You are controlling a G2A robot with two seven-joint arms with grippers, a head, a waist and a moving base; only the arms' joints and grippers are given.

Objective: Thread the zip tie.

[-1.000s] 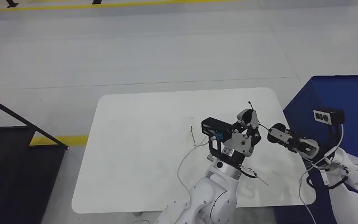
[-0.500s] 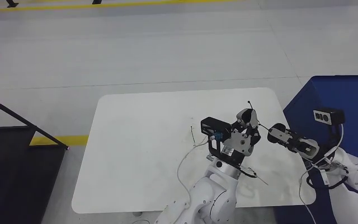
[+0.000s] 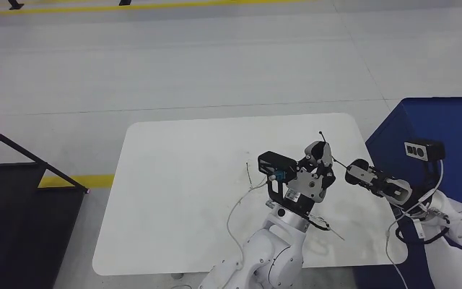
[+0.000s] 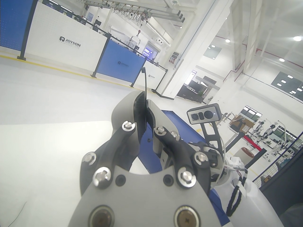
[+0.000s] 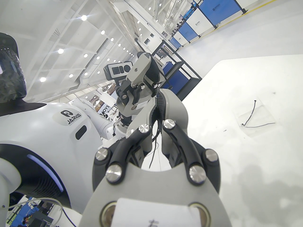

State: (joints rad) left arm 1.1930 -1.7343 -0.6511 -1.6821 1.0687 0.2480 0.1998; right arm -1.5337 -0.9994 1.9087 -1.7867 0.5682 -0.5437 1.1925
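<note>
The left gripper point(image 4: 144, 100), grey metal with ribbed black pads, is clamped tight on a thin black plastic zip tie point(image 4: 144, 83). The tie stands upright, its small square head above the fingertips. In the right wrist view, the right gripper point(image 5: 158, 106) is pinched on the tie's trailing strand, just beside the left. A clear plastic bag point(image 5: 254, 114) of spare ties lies flat on the smooth white round-cornered table point(image 3: 180, 188), well apart from both grippers.

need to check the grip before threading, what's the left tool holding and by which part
The black zip tie, pinched partway along its strap by the left tool, head end sticking out.
</note>
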